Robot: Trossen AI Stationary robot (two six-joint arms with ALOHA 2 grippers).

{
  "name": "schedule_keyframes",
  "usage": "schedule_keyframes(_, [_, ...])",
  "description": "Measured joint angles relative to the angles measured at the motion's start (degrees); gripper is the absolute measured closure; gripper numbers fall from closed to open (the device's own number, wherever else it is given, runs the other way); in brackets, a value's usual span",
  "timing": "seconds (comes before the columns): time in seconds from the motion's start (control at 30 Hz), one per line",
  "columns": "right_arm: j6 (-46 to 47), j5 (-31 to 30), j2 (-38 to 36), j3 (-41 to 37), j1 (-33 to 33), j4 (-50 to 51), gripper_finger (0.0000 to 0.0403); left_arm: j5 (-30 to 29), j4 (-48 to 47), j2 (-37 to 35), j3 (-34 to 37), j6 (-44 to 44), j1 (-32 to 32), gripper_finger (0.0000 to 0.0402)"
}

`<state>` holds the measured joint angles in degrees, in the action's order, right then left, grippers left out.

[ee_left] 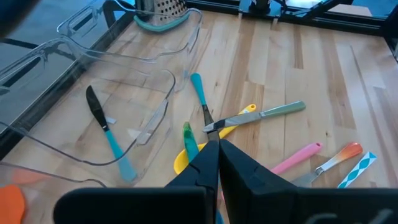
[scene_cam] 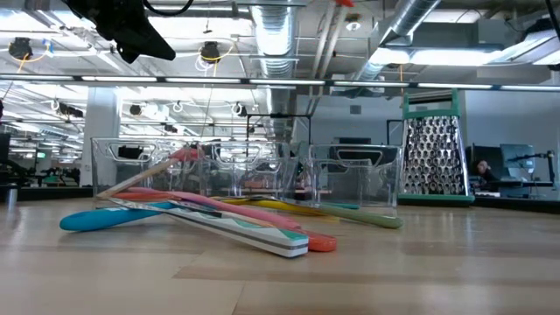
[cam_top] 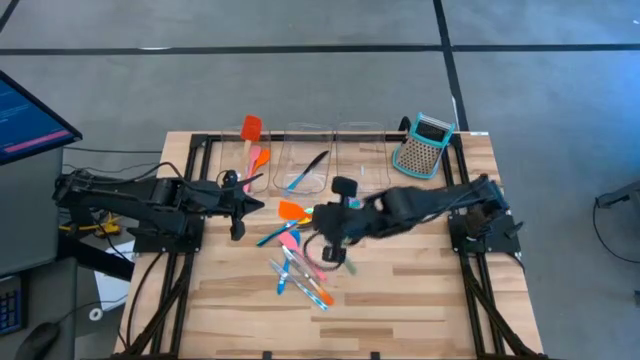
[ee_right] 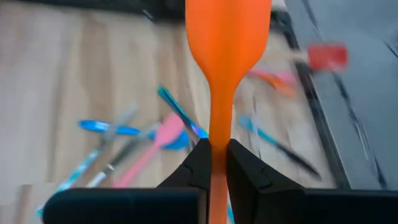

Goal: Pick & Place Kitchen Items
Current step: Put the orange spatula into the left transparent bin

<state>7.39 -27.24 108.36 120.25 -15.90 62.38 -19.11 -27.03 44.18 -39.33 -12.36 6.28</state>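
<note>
My right gripper point(cam_top: 313, 214) hangs over the table's middle, shut on an orange spatula point(ee_right: 227, 37), also seen from above as an orange blade point(cam_top: 292, 211). Below it, several slim utensils point(cam_top: 300, 268) lie crossed in a pile on the wood: teal, blue and pink pieces point(scene_cam: 219, 219). Three clear bins point(cam_top: 330, 135) stand at the far side. The left one holds a red spatula point(cam_top: 251, 128), the middle one a black-and-blue knife point(ee_left: 106, 130). My left gripper point(ee_left: 217, 146) waits shut at the table's left, holding nothing. My right gripper pinches the orange spatula's handle point(ee_right: 219, 149) between its two fingers, just behind the neck where the blade widens. The spatula runs along the fingers, blade ahead of them, pointing toward the table's left. It is lifted clear above the pile.
A teal-and-grey box grater point(cam_top: 425, 145) stands at the far right corner. A black frame point(cam_top: 200, 140) runs along the table's far and side edges. Bare wood lies toward the near edge point(cam_top: 400, 310).
</note>
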Motion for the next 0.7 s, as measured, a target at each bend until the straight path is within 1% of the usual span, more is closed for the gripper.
schedule_keyframes(0.1, [-6.0, 5.7, -2.4, 0.0, 1.7, -3.2, 0.0384, 0.0, 0.0, 0.0, 0.0, 0.0, 0.0, 0.0400])
schedule_keyframes(0.27, [-11.4, 9.0, -4.5, -0.2, 4.1, -3.6, 0.0384, 0.0, 0.0, 0.0, 0.0, 0.0, 0.0, 0.0400])
schedule_keyframes(0.37, [-15.4, 14.9, -5.9, -3.9, 5.8, -7.1, 0.0384, 0.0, 0.0, 0.0, 0.0, 0.0, 0.0, 0.0400])
schedule_keyframes(0.43, [-16.8, 18.7, -7.3, -8.5, 7.3, -11.1, 0.0384, 0.0, 0.0, 0.0, 0.0, 0.0, 0.0, 0.0400])
schedule_keyframes(0.5, [-17.9, 21.2, -9.6, -14.4, 8.8, -15.6, 0.0384, 0.0, 0.0, 0.0, 0.0, 0.0, 0.0, 0.0400])
schedule_keyframes(0.63, [-18.7, 24.9, -14.9, -28.6, 12.0, -27.0, 0.0384, 0.0, 0.1, 0.0, 0.0, 0.0, 0.0, 0.0400])
schedule_keyframes(0.7, [-19.3, 26.7, -18.0, -36.3, 13.5, -34.3, 0.0384, 0.0, 0.2, 0.0, 0.0, -0.1, 0.0, 0.0400])
